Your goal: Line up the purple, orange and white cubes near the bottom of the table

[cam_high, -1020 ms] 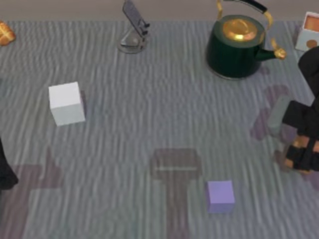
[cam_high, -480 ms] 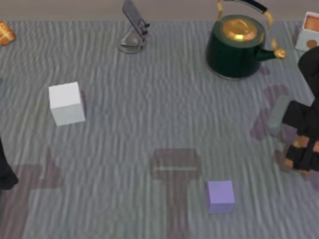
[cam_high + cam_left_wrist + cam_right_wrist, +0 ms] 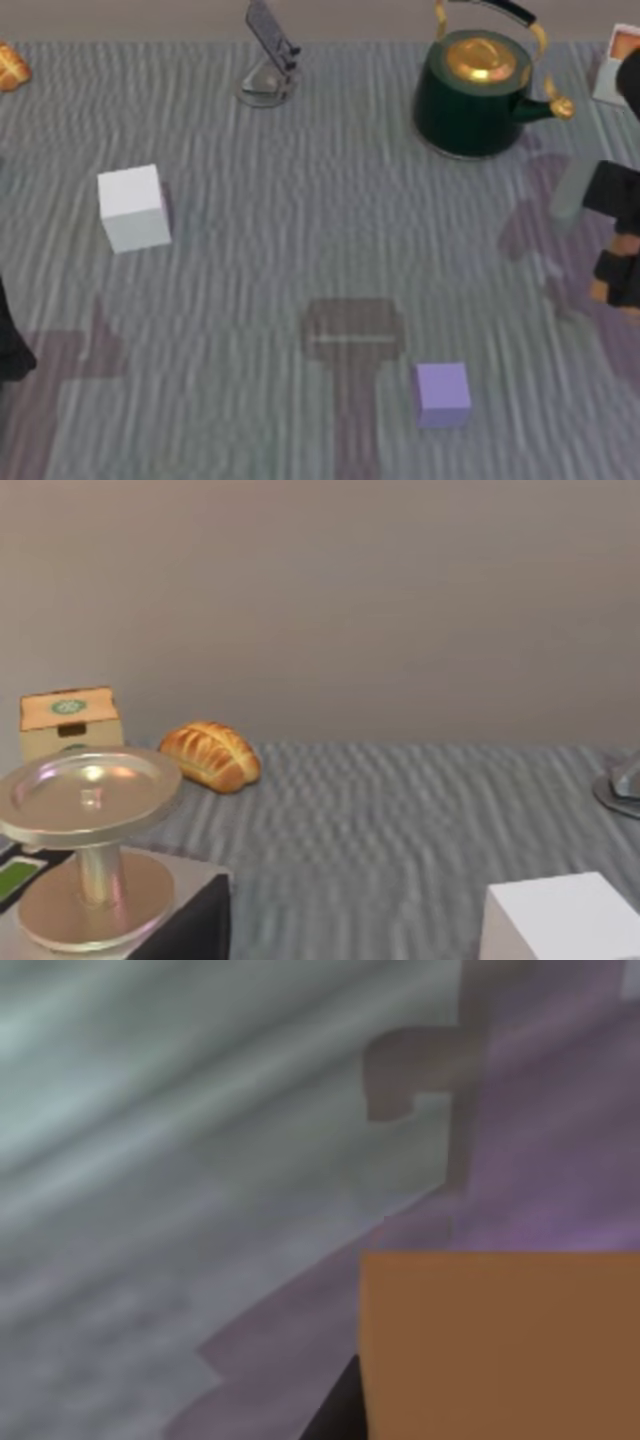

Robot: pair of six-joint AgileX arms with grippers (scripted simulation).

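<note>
The white cube (image 3: 132,207) stands on the table (image 3: 300,240) at mid-left and also shows in the left wrist view (image 3: 565,920). The purple cube (image 3: 442,394) sits near the bottom edge, right of centre. At the far right edge my right gripper (image 3: 620,268) is shut on the orange cube (image 3: 603,291), holding it above the table. Only slivers of the orange cube show around the gripper from above, while it fills a corner of the right wrist view (image 3: 500,1350). My left arm (image 3: 8,340) is parked at the left edge.
A dark green kettle (image 3: 478,85) stands at the back right, a phone stand (image 3: 270,60) at the back centre, a bread roll (image 3: 12,68) at the back left. A white box with an orange face (image 3: 615,65) sits in the back right corner. A silver pedestal dish (image 3: 88,820) stands near the left arm.
My right gripper has moved toward the back right of the table with the orange cube, and its shadow has shifted with it. The white and purple cubes and the left arm have not moved.
</note>
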